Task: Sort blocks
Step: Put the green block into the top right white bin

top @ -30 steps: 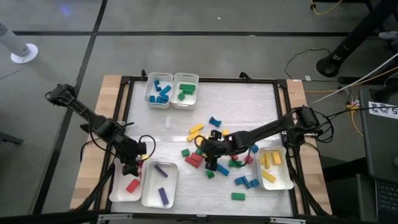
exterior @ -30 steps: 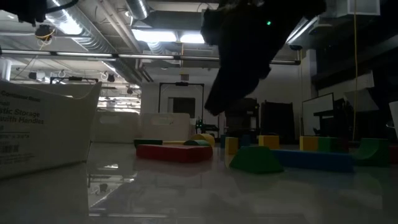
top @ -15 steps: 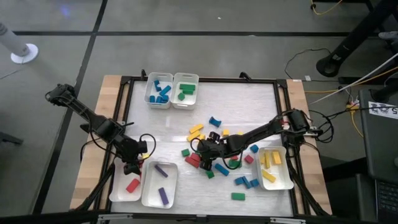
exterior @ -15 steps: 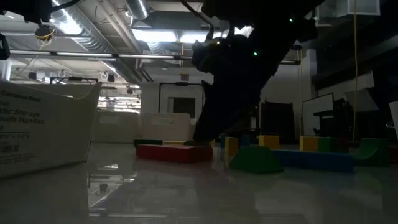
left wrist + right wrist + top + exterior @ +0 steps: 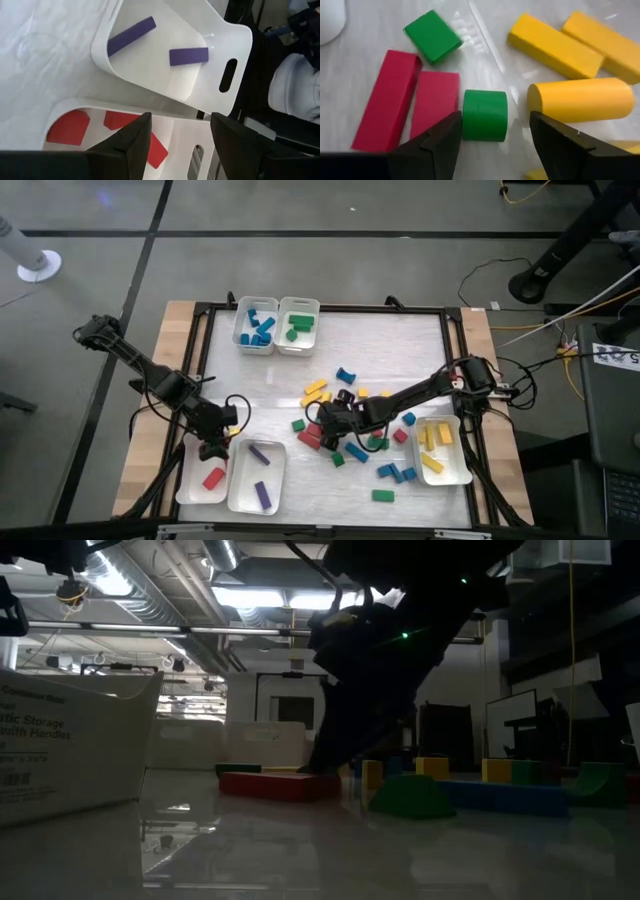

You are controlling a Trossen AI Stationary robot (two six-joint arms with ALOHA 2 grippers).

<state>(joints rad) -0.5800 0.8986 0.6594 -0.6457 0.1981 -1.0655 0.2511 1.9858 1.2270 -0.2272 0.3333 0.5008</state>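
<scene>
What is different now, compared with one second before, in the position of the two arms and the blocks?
The right hand moved toward the table's left side, from about the middle of the loose blocks to the red blocks, and came down over a green cylinder, fingers open on either side. Nothing was grasped or released. The left hand stayed open over the red tray; the blocks did not move.

Left arm extended, left pincer (image 5: 213, 442) raised at the near-left, fingers apart. Right arm reaches across to centre; right pincer (image 5: 325, 427) lowered, fingers apart.
</scene>
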